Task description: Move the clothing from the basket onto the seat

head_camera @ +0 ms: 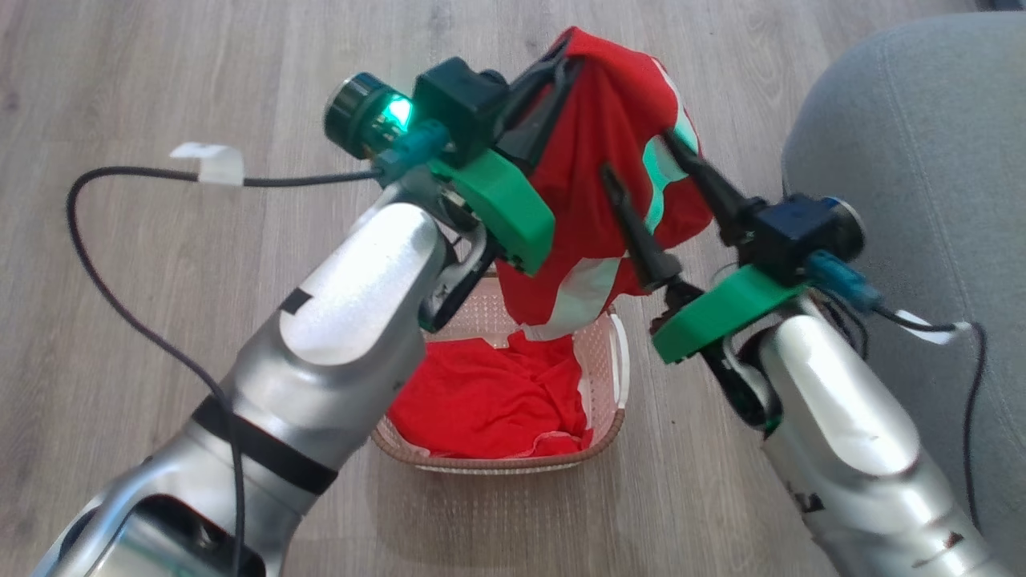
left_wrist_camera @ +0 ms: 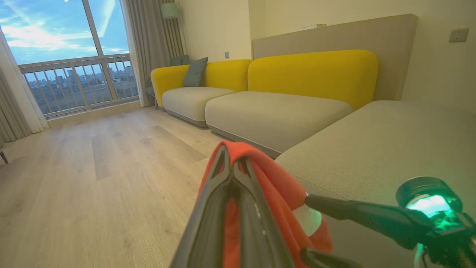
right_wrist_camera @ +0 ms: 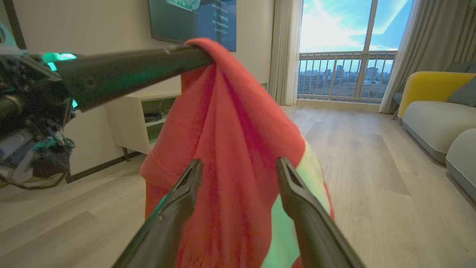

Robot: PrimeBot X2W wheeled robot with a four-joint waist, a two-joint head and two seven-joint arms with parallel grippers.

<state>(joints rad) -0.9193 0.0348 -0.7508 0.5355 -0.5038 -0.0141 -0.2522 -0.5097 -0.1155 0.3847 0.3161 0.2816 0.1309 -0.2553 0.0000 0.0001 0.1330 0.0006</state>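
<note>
Progress check: the first transfer is looking under way, with nothing delivered so far.

The left gripper (head_camera: 561,60) is holding the banded garment (head_camera: 589,136) well above the basket (head_camera: 497,463). Its jaws are pressing together on the garment's top fold, and in the left wrist view red cloth is wrapping over the tips. The garment is hanging straight down, its lower white band dangling over the basket's far rim. I cannot tell whether the hem is clearing that rim or touching it.

The right gripper (head_camera: 637,156) is also hovering above the basket, just right of the left one, with its jaws standing apart and clamping nothing. One finger is crossing in front of the hanging cloth and the other is sitting at the cloth's right edge. Whether any cloth is lying between them is unclear.

The plain garment (head_camera: 481,401) is lying crumpled inside the basket, covering most of its floor.

The seat (head_camera: 922,160) is standing to the right of the basket, apart from it. The part in view is carrying no clothing.

Judgement: the lift of garment one is looking done. Carrying it rightward from the basket and releasing it over the seat is remaining, then a full pick, carry and release for the plain garment. Roughly a quarter in, at best.
</note>
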